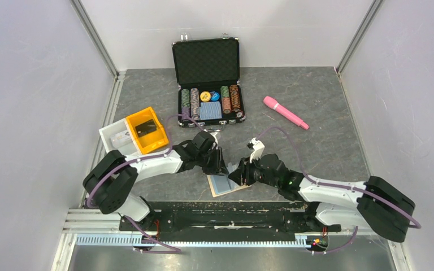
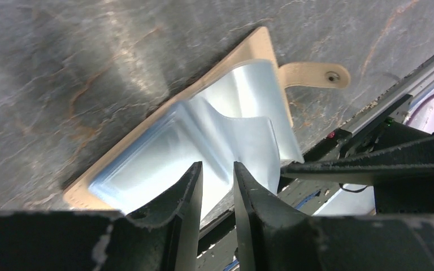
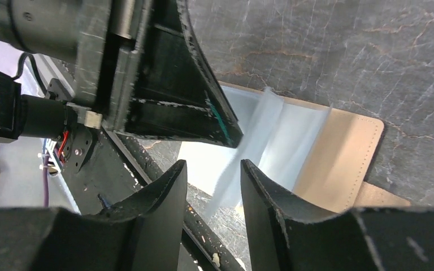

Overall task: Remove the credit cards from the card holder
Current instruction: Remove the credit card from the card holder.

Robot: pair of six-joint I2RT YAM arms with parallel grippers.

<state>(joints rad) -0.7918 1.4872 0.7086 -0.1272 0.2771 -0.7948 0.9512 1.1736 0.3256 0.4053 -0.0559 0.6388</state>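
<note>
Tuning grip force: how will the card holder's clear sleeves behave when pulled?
The sleeves are likely floppy: they stand buckled in waves off the card holder. Probably slippery, given the glossy sheen. The holder looks light and flat, so it may slide on the table.

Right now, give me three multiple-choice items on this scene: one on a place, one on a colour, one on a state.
1. The card holder lies: A at the far right corner; B between the left gripper and right gripper; C at the far left corner.
2. Its outer cover is: A black; B red; C tan.
3. The chip case is: A open; B shut; C upside down.

1 B: both wrist views look down on it.
2 C: its tan edge and tab show.
3 A: its lid stands up and the chips are showing.
</note>
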